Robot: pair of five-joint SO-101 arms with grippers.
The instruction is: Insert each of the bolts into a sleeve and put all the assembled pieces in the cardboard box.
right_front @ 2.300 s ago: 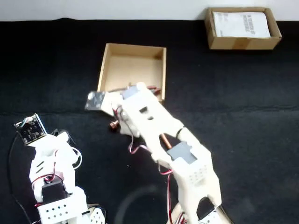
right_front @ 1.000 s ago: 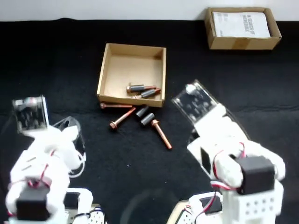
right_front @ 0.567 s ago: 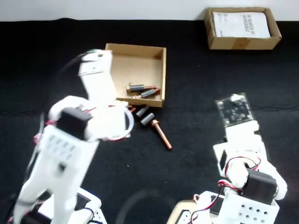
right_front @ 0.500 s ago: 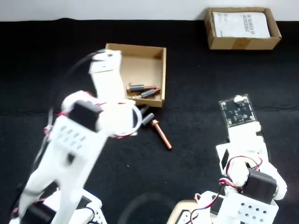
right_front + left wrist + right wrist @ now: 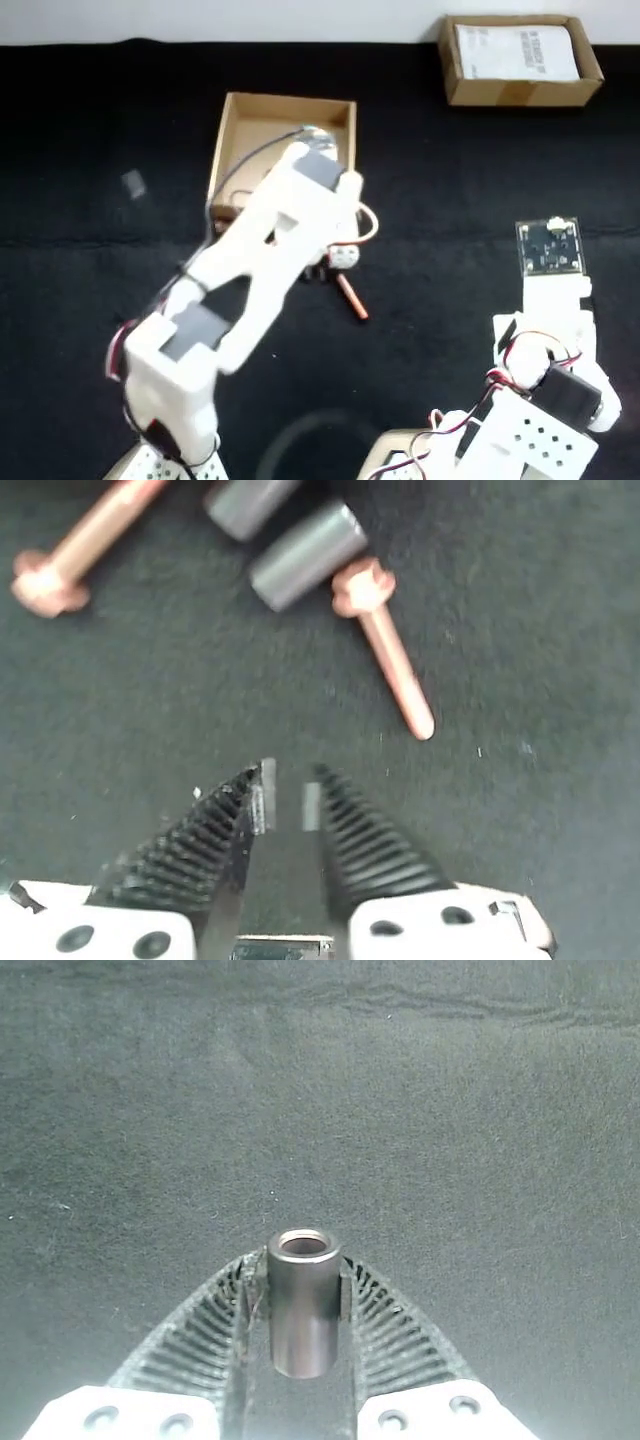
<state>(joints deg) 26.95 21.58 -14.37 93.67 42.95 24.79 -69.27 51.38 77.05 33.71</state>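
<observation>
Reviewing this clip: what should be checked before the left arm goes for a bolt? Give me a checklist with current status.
1. Sleeve clamped in the right jaws, bore end free: ok.
2. Left jaws empty and slightly apart: ok.
3. Bolt on the mat ahead of the left jaws, shank uncovered: ok.
4. Bolt clear of its neighbours: not ok, a second sleeve lies right at its head.
5. Assembled pieces in the box: cannot tell, the left arm covers much of it in the high view.
</observation>
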